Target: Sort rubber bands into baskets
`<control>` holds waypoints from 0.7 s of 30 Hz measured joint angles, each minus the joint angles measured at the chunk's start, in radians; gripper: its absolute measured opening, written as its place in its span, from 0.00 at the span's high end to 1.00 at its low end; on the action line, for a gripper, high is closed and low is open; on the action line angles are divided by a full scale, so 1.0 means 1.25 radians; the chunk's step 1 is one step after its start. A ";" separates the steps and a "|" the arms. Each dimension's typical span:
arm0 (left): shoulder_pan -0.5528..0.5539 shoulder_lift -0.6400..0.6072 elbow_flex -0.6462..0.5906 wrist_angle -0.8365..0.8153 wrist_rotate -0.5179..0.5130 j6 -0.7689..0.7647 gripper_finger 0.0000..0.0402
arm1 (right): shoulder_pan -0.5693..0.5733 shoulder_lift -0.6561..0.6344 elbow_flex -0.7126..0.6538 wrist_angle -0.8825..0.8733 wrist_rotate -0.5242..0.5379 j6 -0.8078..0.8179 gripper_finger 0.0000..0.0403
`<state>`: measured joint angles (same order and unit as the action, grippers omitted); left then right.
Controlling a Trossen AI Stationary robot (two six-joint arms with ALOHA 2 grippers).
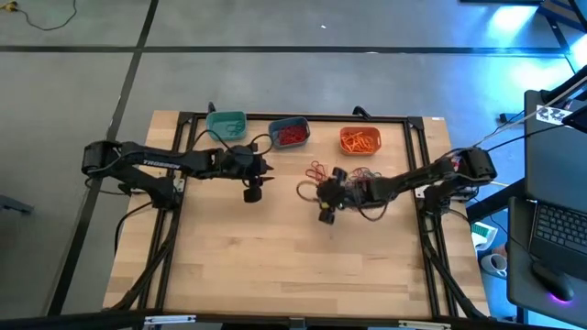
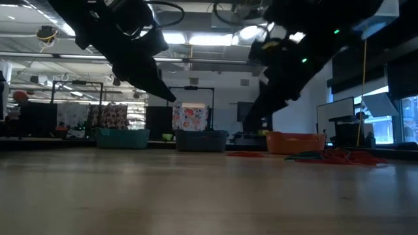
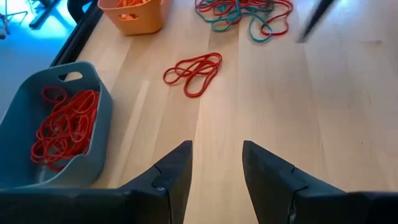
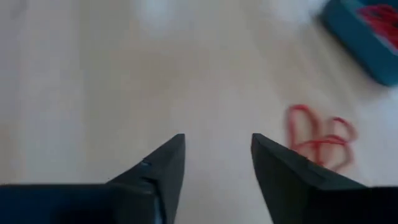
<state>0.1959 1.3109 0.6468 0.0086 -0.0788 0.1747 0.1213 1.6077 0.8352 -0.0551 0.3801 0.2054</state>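
Now, step in hand: judged from the layout, picking up another loose band, most likely from the small red cluster (image 1: 316, 170) on the desk (image 1: 275, 266).
Doing it well: bring the fingertips straight down so one finger lands inside a loop, or pinch where several strands cross; thin elastic lies flat and will slip out of a shallow pinch.
Lift: raise clear of the desk before travelling, since a snagged loop could drag its neighbours.
Sorting: red goes with the red bands in the slate blue basket (image 1: 289, 133); orange with those in the orange basket (image 1: 359, 140).
Right tool (image 4: 214, 162): fingers apart, nothing between them, above bare wood just beside the red cluster (image 4: 320, 140), not touching it.
Left tool (image 3: 214, 165): also parted and empty, raised off the desk in front of the teal basket (image 1: 226, 124), with the red cluster (image 3: 194, 71) ahead of it.
Baskets: three in a row along the far edge of the desk, teal then slate blue (image 3: 56, 127) then orange (image 3: 134, 15).
Mixed pile: a tangle of red, teal-coloured and darker bands (image 3: 245, 14) lies near the orange basket, under the right arm.
Risk: a stretched band may snap off the fingers on release, so open low over the basket.
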 joint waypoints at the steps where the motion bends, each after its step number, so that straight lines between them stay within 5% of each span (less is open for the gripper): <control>1: 0.000 0.000 0.000 0.000 0.000 0.000 0.66 | -0.020 0.000 0.000 -0.002 0.003 0.002 0.50; 9: 0.002 0.000 -0.002 -0.026 -0.001 0.000 0.66 | -0.174 0.000 0.000 -0.028 -0.062 0.006 0.47; 21: 0.002 0.000 -0.002 -0.026 -0.001 0.009 0.66 | -0.239 0.000 0.000 -0.004 -0.059 0.013 0.54</control>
<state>0.1989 1.3109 0.6445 -0.0242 -0.0800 0.1864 -0.1776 1.6077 0.8349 -0.0599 0.3063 0.2223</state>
